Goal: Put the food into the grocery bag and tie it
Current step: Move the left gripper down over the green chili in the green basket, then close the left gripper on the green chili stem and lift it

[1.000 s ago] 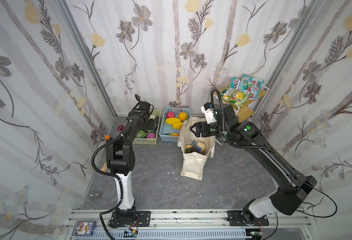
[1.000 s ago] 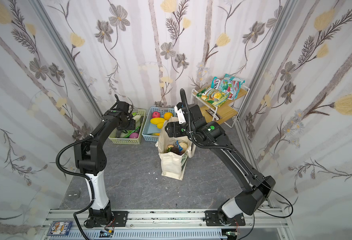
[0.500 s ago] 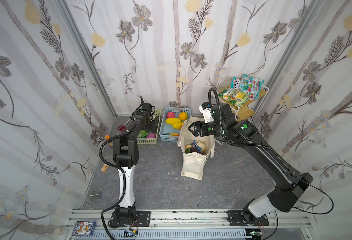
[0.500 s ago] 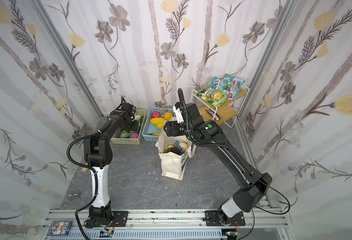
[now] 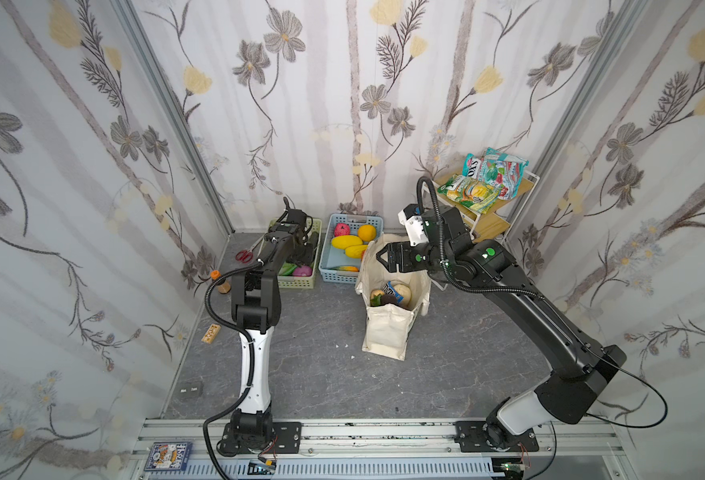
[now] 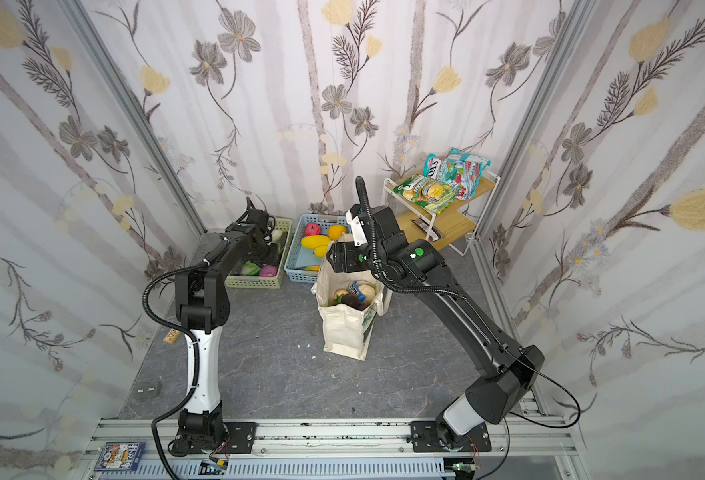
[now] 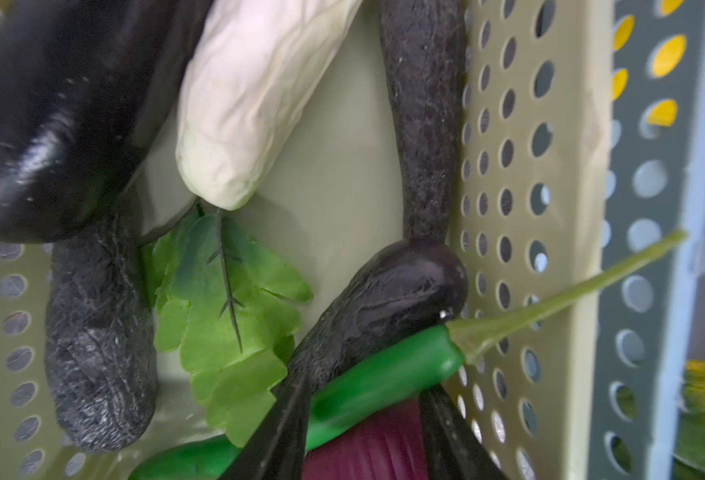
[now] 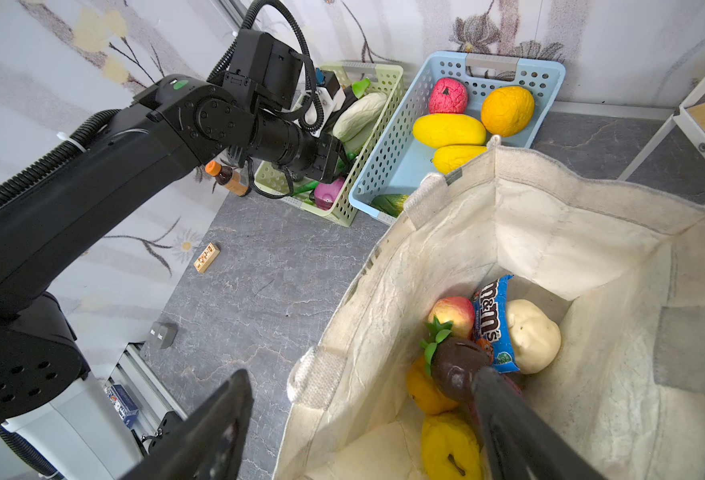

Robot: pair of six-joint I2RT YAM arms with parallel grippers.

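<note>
The creased canvas bag [image 5: 386,332] was set on the grey counter [image 5: 321,374], a glossy candy packet [image 8: 492,324] inside, the right hand [image 5: 382,259] spread over its rim. Beyond, the left hand [image 7: 361,399] had been pushed deeper into the perforated green basket [image 7: 508,166] and narrowed about a smooth green pepper [image 7: 404,361]; a pinch could not be told, but another pick was judged begun.

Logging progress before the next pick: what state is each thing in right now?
grocery bag: upright, mouth open, part filled, not tied.
left tool: down in the green basket, jaws astride a green pepper; grip unclear.
right tool: open, jaws astride the bag's wall.
blue basket: holds fruit.
green basket: holds vegetables.
</note>
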